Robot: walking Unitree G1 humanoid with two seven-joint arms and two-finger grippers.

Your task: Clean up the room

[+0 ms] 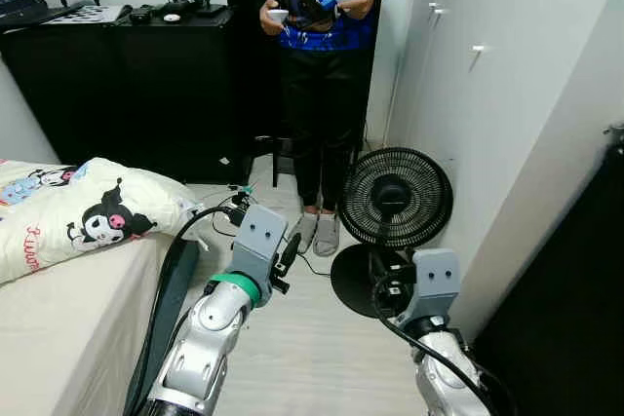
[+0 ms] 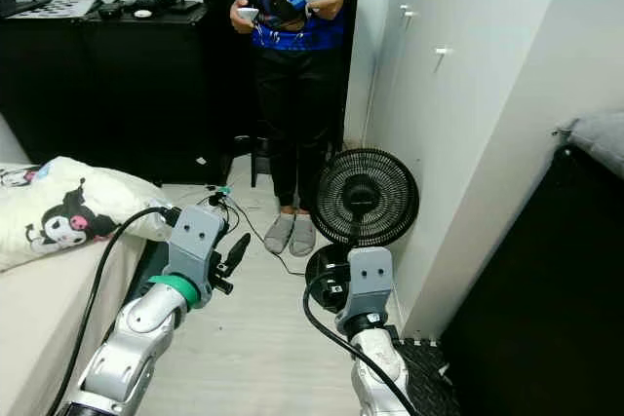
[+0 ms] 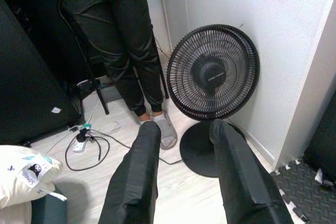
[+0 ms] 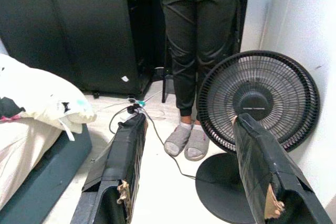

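1. Two grippers are raised over a narrow strip of pale wood floor [image 1: 292, 338], hemmed in by the bed [image 1: 68, 328] on the robot's left and the white wall [image 1: 507, 94] on its right.
2. Ahead, a person [image 1: 322, 75] in dark trousers and grey slippers stands in the passage holding two controllers, with black cabinets [image 1: 127, 85] behind closing off the far end.
3. A black floor fan [image 1: 395, 200] stands upright on its round base [image 3: 202, 148] close against the wall, its grille facing out into the room towards the robot, its stem vertical.
4. The left gripper [image 3: 184, 145] hovers in mid-air with fingers spread and nothing between them, pointing towards the fan and the slippers.
5. The right gripper [image 4: 189, 145] is likewise spread wide and empty, aimed at the fan, near it but apart.
6. A cartoon-print pillow [image 1: 93, 211] lies on the bed's edge; a power strip with tangled cables [image 3: 86, 142] sits on the floor by the cabinets.
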